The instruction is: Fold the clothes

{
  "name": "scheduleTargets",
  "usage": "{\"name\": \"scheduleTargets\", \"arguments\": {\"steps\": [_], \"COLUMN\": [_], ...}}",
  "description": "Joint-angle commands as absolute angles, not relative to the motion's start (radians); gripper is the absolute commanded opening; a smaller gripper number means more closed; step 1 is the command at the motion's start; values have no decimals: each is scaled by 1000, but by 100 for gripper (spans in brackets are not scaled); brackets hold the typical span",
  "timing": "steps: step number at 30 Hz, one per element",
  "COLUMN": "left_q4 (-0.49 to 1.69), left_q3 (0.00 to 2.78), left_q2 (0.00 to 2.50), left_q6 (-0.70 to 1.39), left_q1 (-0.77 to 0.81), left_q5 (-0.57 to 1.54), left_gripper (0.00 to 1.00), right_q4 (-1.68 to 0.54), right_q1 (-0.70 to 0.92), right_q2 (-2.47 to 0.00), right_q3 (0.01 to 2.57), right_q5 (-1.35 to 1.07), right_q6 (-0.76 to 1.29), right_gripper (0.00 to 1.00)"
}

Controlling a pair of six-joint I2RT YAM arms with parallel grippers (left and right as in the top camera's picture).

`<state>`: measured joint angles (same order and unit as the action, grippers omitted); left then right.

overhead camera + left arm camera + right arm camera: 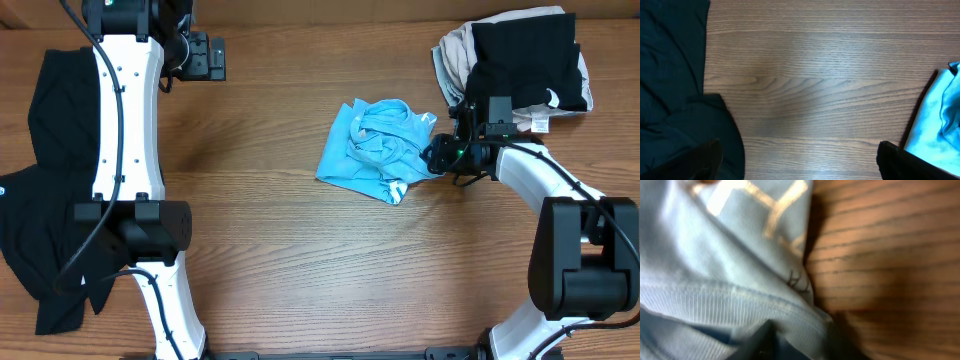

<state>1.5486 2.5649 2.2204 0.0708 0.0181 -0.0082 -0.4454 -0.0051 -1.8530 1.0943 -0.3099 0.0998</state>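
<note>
The light blue T-shirt (375, 150) lies crumpled at mid-table; its printed lettering shows close up in the right wrist view (715, 255). My right gripper (432, 155) is at the shirt's right edge. In the right wrist view it (800, 335) is closing on the shirt's ribbed hem, which bunches over a dark finger (760, 342). A large black garment (50, 200) is spread at the left, partly under the left arm. My left gripper (800, 162) hangs open over bare wood, holding nothing, with the black garment (670, 75) to its left and the blue shirt (940, 125) to its right.
At the back right, a black garment (525, 60) sits on beige cloth (455, 55) in a pile, just behind the right arm. Bare wooden table (260, 200) lies between the black garment and the blue shirt.
</note>
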Motion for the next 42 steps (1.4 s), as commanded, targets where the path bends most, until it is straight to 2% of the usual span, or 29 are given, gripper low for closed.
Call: {"name": "scheduleTargets", "arguments": {"steps": [1,3,8,16,28,29,30,32,34,37,42], "left_q4": [1548,1548,1547,1547,1545,1545,1546,1546,1547,1547,1545], "left_q3": [2572,2572,2572,2572,2572,2572,2572,2572,2572,2572,2572], "left_q2": [2204,2204,2204,2204,2204,2204,2204,2204,2204,2204,2204], "left_q6": [55,55,55,55,48,48,47,48,48,48,48], "left_q1": [22,22,22,22,22,22,22,22,22,22,22], "left_q5": [4,4,4,4,4,4,4,4,4,4,4], "left_gripper": [100,100,100,100,100,100,100,100,100,100,100], "right_q4": [-428,-430,-493,-606,-345,-334,-329,-338,-370,-456,-629], "right_q1": [-1,-1,1,78,311,325,334,347,348,340,326], "right_q2": [-1861,-1861,-1837,-1815,-1911,-1927,-1940,-1955,-1950,-1917,-1835], "right_q3": [1086,1098,1206,1469,1517,1517,1517,1517,1520,1544,1588], "right_q5": [-316,-319,-459,-463,-258,-254,-254,-255,-255,-255,-246], "right_q6": [108,132,138,189,353,353,353,353,353,339,307], "right_gripper": [14,4,4,4,4,8,16,41,61,75,86]}}
